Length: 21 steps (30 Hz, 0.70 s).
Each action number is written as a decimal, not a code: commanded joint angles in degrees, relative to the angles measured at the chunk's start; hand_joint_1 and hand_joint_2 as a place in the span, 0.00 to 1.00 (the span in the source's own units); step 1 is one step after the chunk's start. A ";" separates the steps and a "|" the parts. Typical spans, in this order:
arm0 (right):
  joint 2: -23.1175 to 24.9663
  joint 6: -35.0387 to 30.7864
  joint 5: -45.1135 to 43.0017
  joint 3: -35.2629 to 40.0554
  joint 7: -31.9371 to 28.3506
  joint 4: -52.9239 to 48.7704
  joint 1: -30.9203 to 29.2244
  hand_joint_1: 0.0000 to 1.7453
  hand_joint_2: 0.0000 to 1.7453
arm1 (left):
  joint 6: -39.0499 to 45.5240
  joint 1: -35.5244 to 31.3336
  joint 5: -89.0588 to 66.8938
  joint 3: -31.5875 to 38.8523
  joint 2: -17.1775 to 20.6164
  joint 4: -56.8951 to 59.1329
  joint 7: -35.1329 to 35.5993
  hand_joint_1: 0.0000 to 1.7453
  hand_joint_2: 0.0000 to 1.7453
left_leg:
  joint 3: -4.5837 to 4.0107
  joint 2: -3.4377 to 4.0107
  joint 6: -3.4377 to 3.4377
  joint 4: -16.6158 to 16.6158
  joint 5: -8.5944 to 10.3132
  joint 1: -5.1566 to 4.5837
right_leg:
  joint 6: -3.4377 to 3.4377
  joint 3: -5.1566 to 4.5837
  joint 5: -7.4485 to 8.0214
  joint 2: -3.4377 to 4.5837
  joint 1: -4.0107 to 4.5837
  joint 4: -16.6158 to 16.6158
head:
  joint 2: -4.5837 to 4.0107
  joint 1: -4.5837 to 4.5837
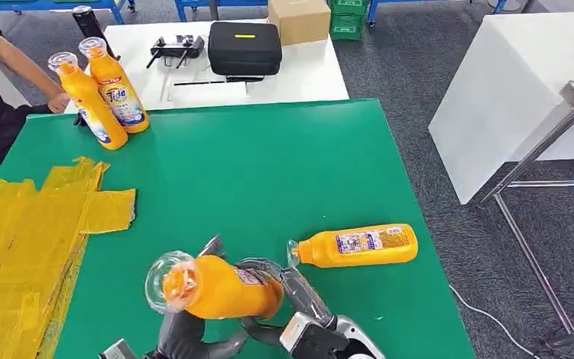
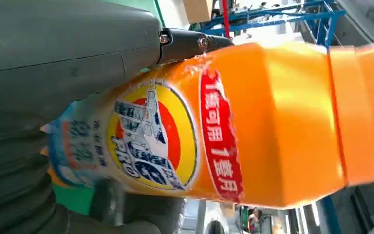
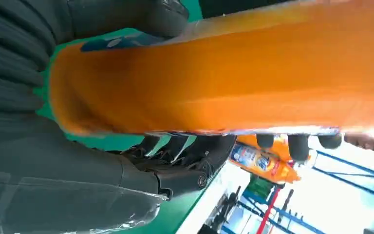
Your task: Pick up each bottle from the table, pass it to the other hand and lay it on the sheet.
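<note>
An orange detergent bottle (image 1: 220, 288) with a clear cap hangs on its side above the near edge of the green table (image 1: 269, 164). My left hand (image 1: 183, 333) cups it from below near the cap end, its thumb (image 2: 68, 58) across the label. My right hand (image 1: 299, 295) wraps the base, where its fingers (image 3: 175, 146) curl under the bottle (image 3: 224, 78). Both hands grip the bottle (image 2: 272, 126). A second orange bottle (image 1: 359, 245) lies on the table just right of my hands. Two more bottles (image 1: 108, 93) stand at the far left corner. The crumpled yellow sheet (image 1: 22, 239) covers the table's left side.
A person's hand (image 1: 60, 101) rests beside the two standing bottles. Behind the green table is a white table with a black case (image 1: 244, 46) and a cardboard box (image 1: 299, 19). A white table (image 1: 508, 90) and a steel frame (image 1: 538, 149) stand to the right.
</note>
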 commanded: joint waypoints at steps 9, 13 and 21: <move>2.39 2.45 1.17 7.42 0.86 15.00 -5.07 1.00 1.00 | -7.11 -2.59 10.14 -1.36 2.09 5.04 -0.87 0.00 1.00 | 0.13 0.09 -0.14 -0.04 -0.01 0.08 | -0.07 0.12 0.02 0.00 0.08 -0.11 | 0.00 -0.02; 2.57 2.53 1.27 7.77 0.81 15.54 -5.11 1.00 1.00 | -7.25 -2.70 10.19 -1.06 2.34 5.33 -0.88 1.00 1.00 | 0.13 0.11 -0.16 -0.01 -0.03 0.10 | -0.08 0.14 0.01 0.01 0.10 -0.09 | 0.00 -0.02; 2.51 2.41 1.30 7.59 0.80 15.75 -5.24 1.00 1.00 | -7.21 -3.12 8.31 -0.95 2.49 5.95 -1.34 1.00 1.00 | 0.03 0.02 -0.09 -0.02 0.01 0.04 | -0.04 0.03 0.01 -0.04 0.04 -0.05 | 0.00 0.00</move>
